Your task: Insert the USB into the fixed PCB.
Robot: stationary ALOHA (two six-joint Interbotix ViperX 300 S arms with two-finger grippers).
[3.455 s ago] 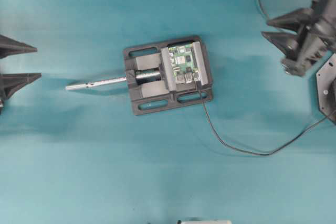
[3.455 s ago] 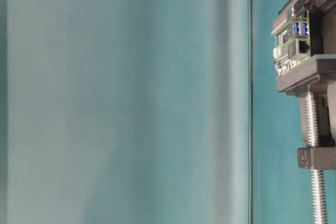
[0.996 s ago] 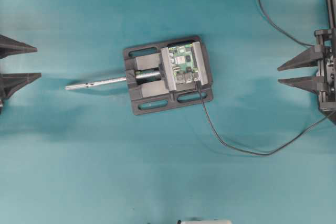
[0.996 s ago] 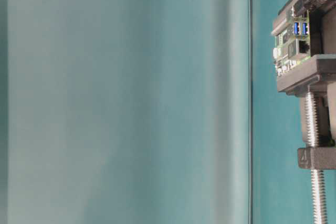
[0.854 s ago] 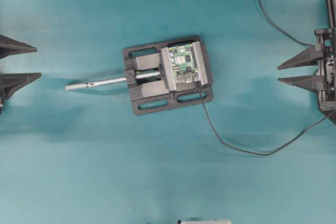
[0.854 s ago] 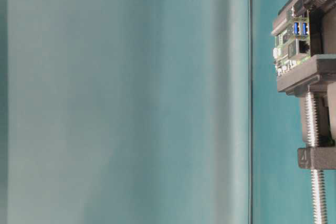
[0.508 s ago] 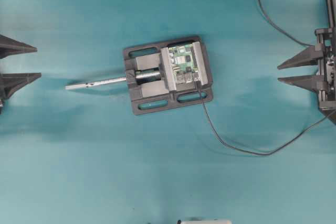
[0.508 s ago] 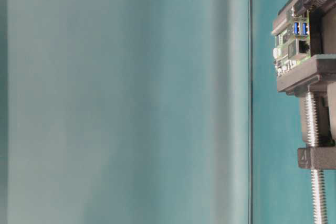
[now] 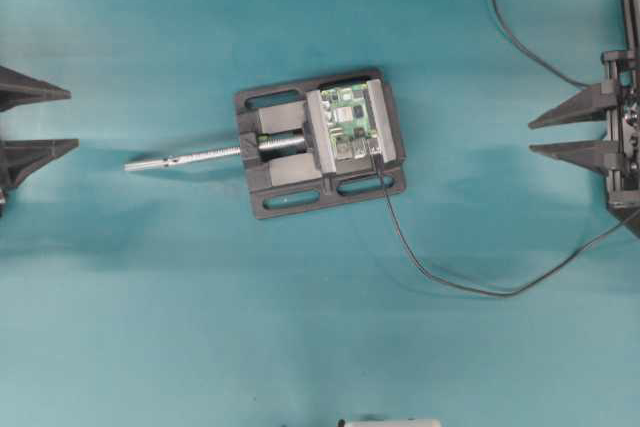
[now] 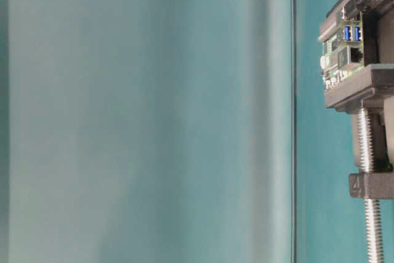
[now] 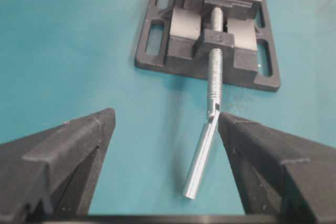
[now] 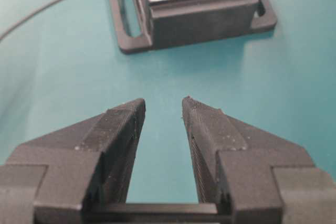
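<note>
Because the fixed PCB (image 9: 350,125) was clamped between the jaws of a black drill-press vise (image 9: 320,144), it sat rigid at the middle of the teal table (image 9: 180,307) — braced, by my reading, so that a plug could be pushed in without the board sliding. The vise's silver screw rod (image 9: 185,158) pointed toward the left gripper (image 9: 35,119), which waited well apart at the table's left edge, fingers spread wide and holding nothing. The USB (image 9: 376,157) lay at the board's lower right corner, its thin black cable (image 9: 450,285) curving away across the table to the right; it looked seated in a port, though the overhead view was too small to confirm it. The right gripper (image 9: 565,135) stood far off at the right edge — jaws parted, empty, touching neither plug nor cable.
</note>
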